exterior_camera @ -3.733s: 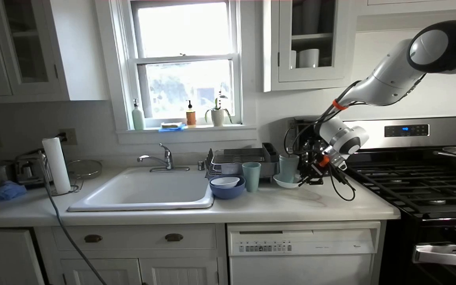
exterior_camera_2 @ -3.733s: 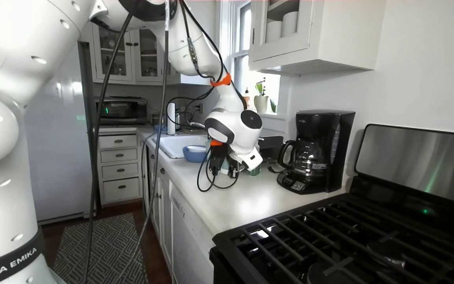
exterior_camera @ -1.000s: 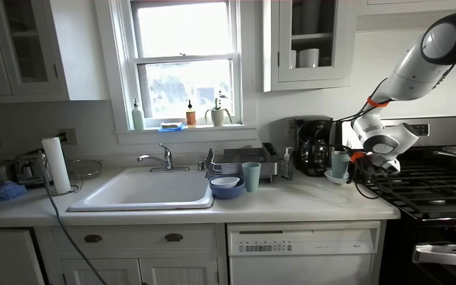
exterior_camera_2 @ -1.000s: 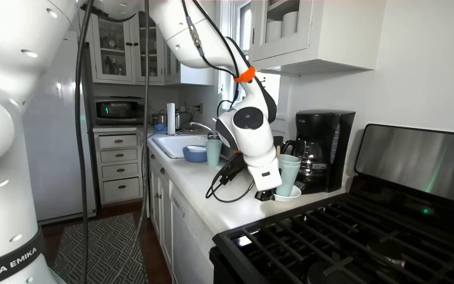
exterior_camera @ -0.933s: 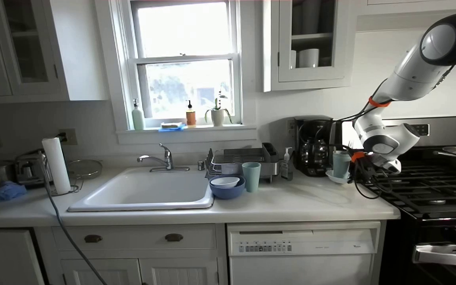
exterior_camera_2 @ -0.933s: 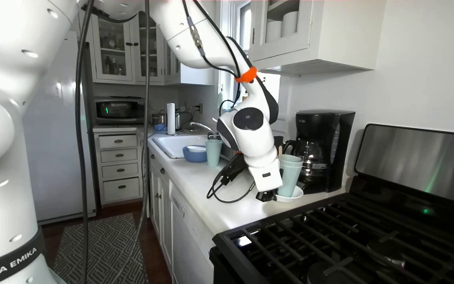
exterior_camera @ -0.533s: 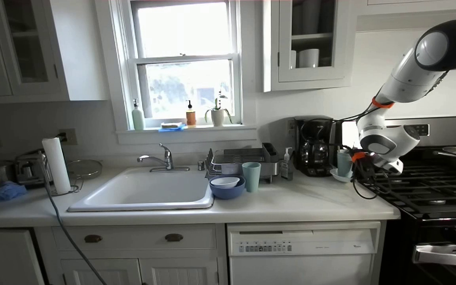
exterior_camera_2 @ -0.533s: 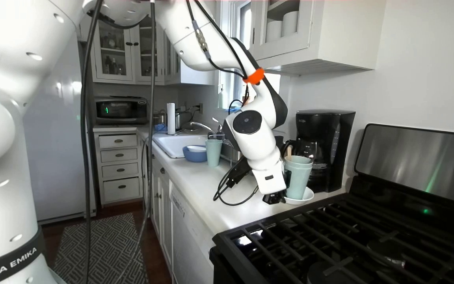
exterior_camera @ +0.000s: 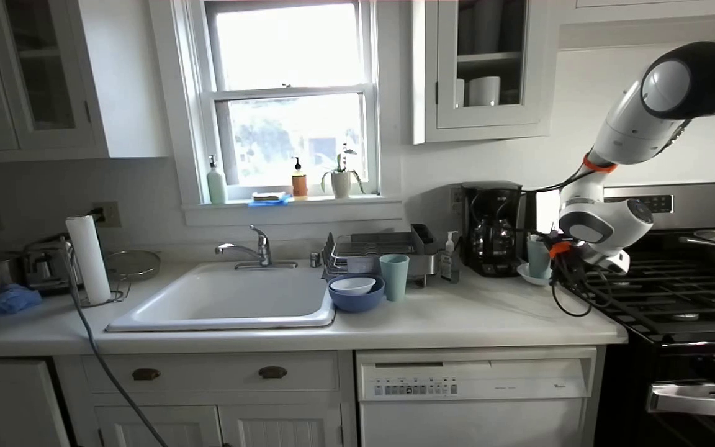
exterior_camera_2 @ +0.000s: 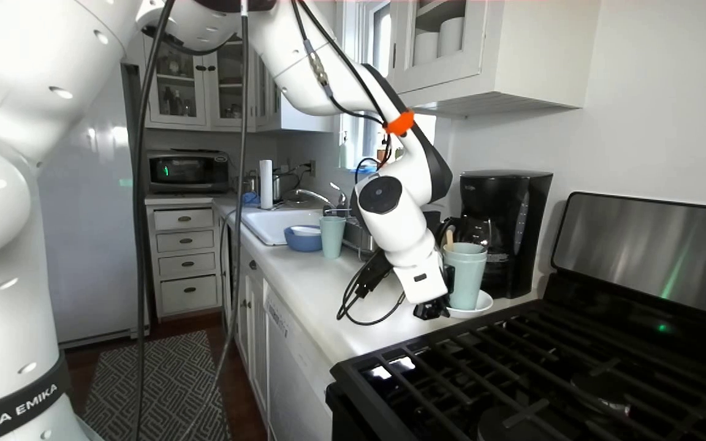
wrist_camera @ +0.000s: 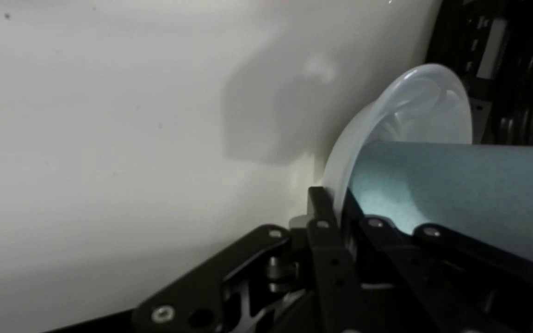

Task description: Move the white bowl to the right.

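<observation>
The white bowl (exterior_camera_2: pixel 483 303) is shallow and sits on the counter close to the stove edge, in front of the black coffee maker. It also shows in an exterior view (exterior_camera: pixel 530 276) and the wrist view (wrist_camera: pixel 426 111). Pale blue-green stacked cups (exterior_camera_2: pixel 467 278) stand in it, with a wooden stick (exterior_camera_2: pixel 449 236) at the top. My gripper (wrist_camera: pixel 336 203) is shut on the bowl's near rim, one finger outside, the other inside between rim and cup. In the exterior views the fingertips (exterior_camera_2: pixel 434 308) are mostly hidden by the wrist and cables.
The coffee maker (exterior_camera_2: pixel 515 245) stands close behind the bowl, the stove (exterior_camera_2: pixel 512 380) beside it. Further along are a soap bottle (exterior_camera: pixel 449 261), a dish rack (exterior_camera: pixel 382 245), a pale cup (exterior_camera: pixel 395 279), and a blue bowl (exterior_camera: pixel 357 302) holding another white bowl (exterior_camera: pixel 352 285) beside the sink (exterior_camera: pixel 221 323).
Since the oldest frames the bowl with its cups, held at the rim, has moved right from beside the dish rack to near the stove. Over the last half second it has shifted only slightly.
</observation>
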`<state>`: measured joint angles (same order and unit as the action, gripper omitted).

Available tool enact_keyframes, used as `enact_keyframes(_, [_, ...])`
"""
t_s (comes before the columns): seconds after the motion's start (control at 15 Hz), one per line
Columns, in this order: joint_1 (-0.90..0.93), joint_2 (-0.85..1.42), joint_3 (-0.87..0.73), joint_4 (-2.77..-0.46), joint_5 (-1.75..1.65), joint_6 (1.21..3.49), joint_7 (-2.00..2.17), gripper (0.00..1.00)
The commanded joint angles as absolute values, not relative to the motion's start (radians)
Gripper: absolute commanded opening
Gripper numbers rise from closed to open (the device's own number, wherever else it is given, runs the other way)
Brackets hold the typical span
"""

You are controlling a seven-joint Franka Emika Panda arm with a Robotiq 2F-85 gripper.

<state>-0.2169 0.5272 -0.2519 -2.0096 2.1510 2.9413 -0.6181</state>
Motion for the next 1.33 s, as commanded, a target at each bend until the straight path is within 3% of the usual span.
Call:
enact_keyframes(0.0, [-0.185, 0.537, -0.282, -1.986, 2.209, 2.957, -0.691, 0.02])
enact_keyframes(0.2, [-0.177, 0.534, -0.289, -1.994, 2.206, 2.953, -0.709, 0.36])
enact_keyframes(0.27, [-0.175, 0.533, -0.291, -1.994, 2.206, 2.953, -0.714, 0.37])
enact_keyframes(0.4, [-0.171, 0.532, -0.296, -1.996, 2.207, 2.951, -0.722, 0.49])
enact_keyframes(1.13, [-0.176, 0.481, -0.303, -2.04, 2.196, 2.929, -0.76, 0.36])
enact_keyframes(1.27, [-0.18, 0.47, -0.3, -2.053, 2.184, 2.926, -0.754, 0.43])
